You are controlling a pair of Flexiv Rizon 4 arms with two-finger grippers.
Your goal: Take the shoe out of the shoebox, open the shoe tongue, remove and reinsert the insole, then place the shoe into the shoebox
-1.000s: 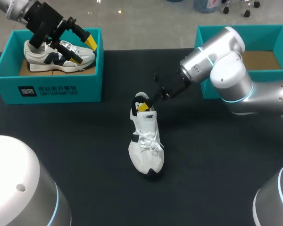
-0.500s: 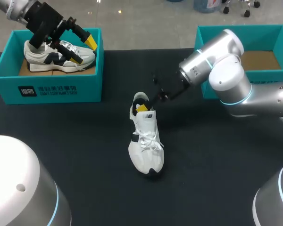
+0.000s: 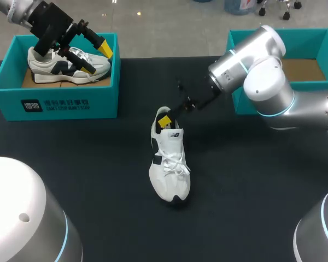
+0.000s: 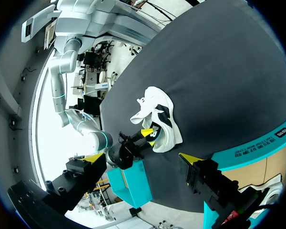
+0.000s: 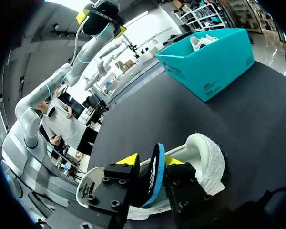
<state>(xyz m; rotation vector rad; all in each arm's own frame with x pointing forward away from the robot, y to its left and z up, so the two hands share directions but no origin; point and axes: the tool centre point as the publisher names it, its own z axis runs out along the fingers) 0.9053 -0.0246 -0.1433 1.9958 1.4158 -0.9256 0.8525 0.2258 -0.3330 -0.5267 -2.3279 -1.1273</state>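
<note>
The white lace-up shoe (image 3: 169,164) lies at the centre of the black surface (image 3: 98,164), heel toward 12 o'clock. Right jaws pinch its thin blue-edged insole (image 5: 155,179), apparently partly inside; unpinned, the shoe could drag along. Left jaws gape wide at 10 o'clock.

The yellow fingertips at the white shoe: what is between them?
The right wrist view shows it: an insole, dark with a blue edge, stands on edge between the fingers of the right gripper, its lower end inside the white shoe.
</note>
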